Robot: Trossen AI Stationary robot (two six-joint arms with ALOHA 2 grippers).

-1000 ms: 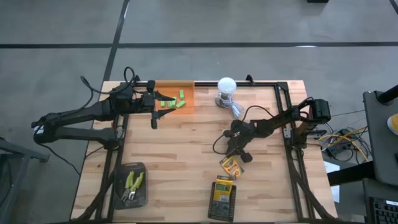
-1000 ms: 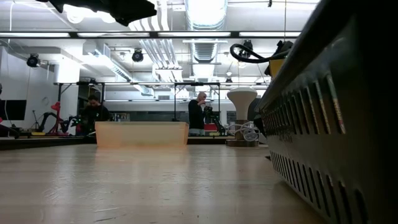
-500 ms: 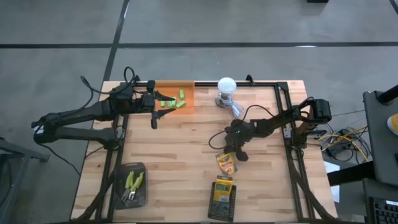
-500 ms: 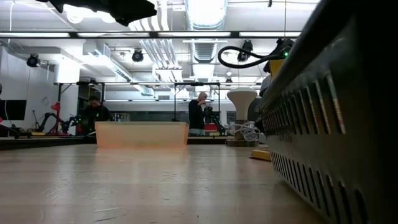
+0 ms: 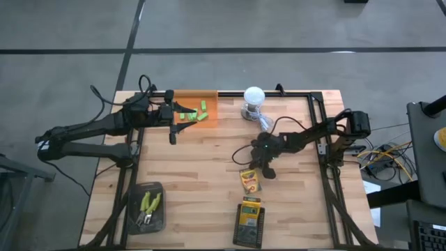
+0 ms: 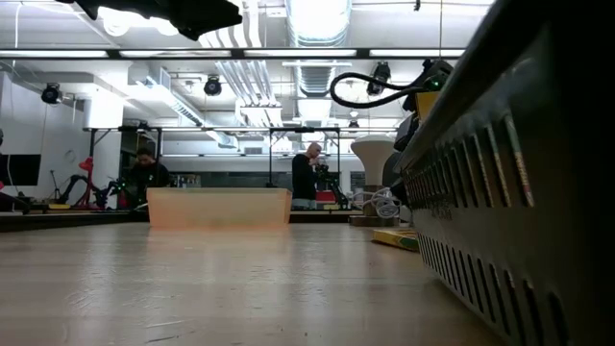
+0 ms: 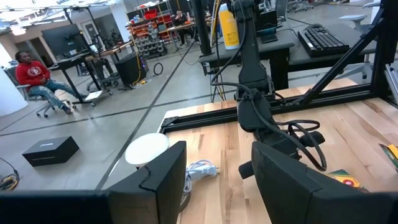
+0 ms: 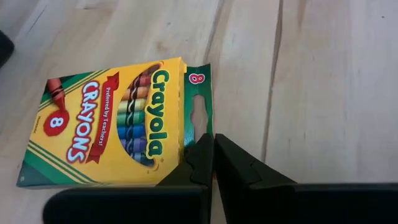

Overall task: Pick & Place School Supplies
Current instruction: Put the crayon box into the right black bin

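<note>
A crayon box (image 8: 118,118) is pinched at its edge by the right gripper (image 8: 213,163) on the table (image 5: 202,157).
Fingers are pressed together on its hang-tab, seemingly for dragging. The left gripper (image 7: 214,177) is held apart near the orange bin (image 5: 209,104).

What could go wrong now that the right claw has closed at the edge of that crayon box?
The right claw is shut beside the flat yellow-and-green Crayola crayon box, at its green hang tab. It may hold only thin card or nothing, so a lift could come up empty or drop the box. Dragging it might push it toward the dark tray of crayon boxes nearby.
</note>
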